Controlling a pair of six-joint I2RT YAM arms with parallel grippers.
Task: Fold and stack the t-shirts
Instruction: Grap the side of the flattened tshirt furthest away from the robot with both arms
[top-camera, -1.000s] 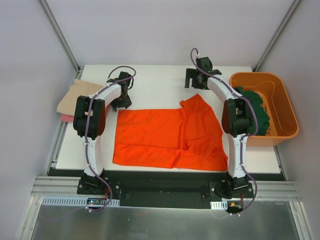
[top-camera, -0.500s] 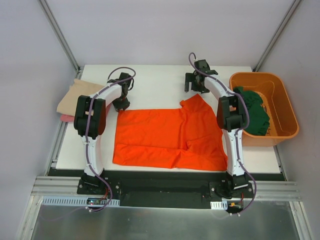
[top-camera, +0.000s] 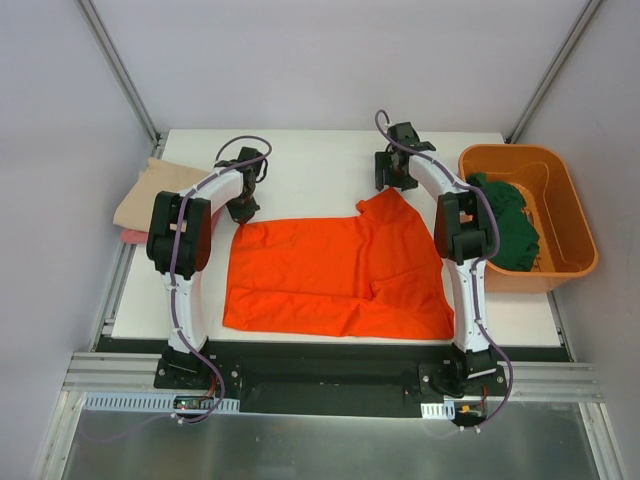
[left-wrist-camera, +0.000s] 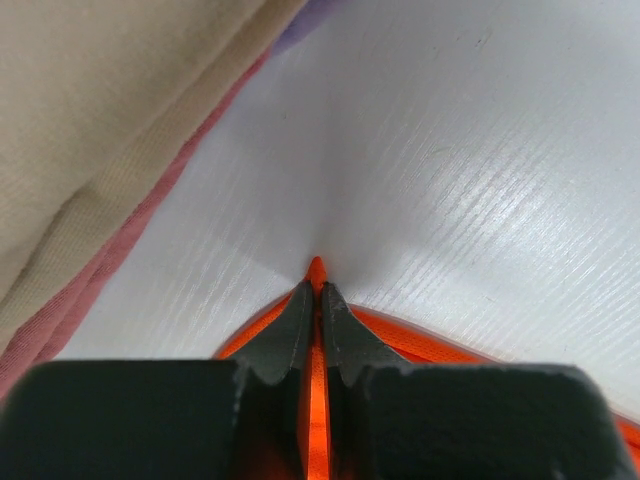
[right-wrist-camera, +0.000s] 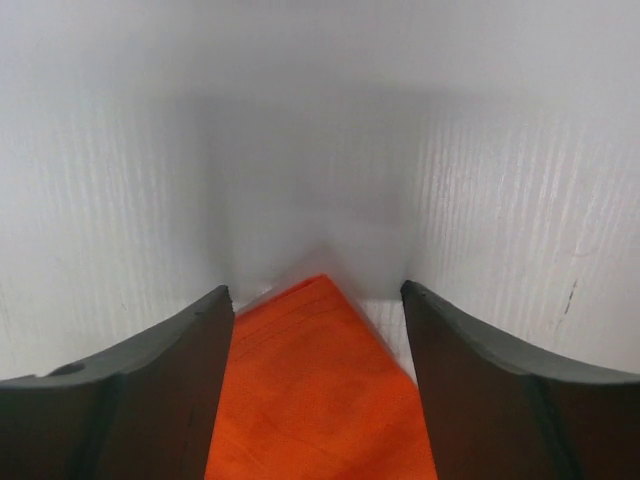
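- The white desk (top-camera: 320, 150) carries the orange t-shirt (top-camera: 340, 270), which lies spread flat.
- The orange bin (top-camera: 570, 180) stands just right of the orange t-shirt, with a dark green t-shirt (top-camera: 512, 228) heaped inside.
- A folded beige t-shirt (top-camera: 150, 190) lies on a pink t-shirt (top-camera: 128, 236), left of the orange t-shirt. The left wrist view shows their stacked edges up close.
- The left hand (top-camera: 243, 208) is at the orange t-shirt's far left corner. Only its wrist view shows the fingers pinched tight on that cloth.
- The right hand (top-camera: 393, 178) is at the far right corner. Its wrist view shows the fingers spread wide with the corner tip between them, ungripped.
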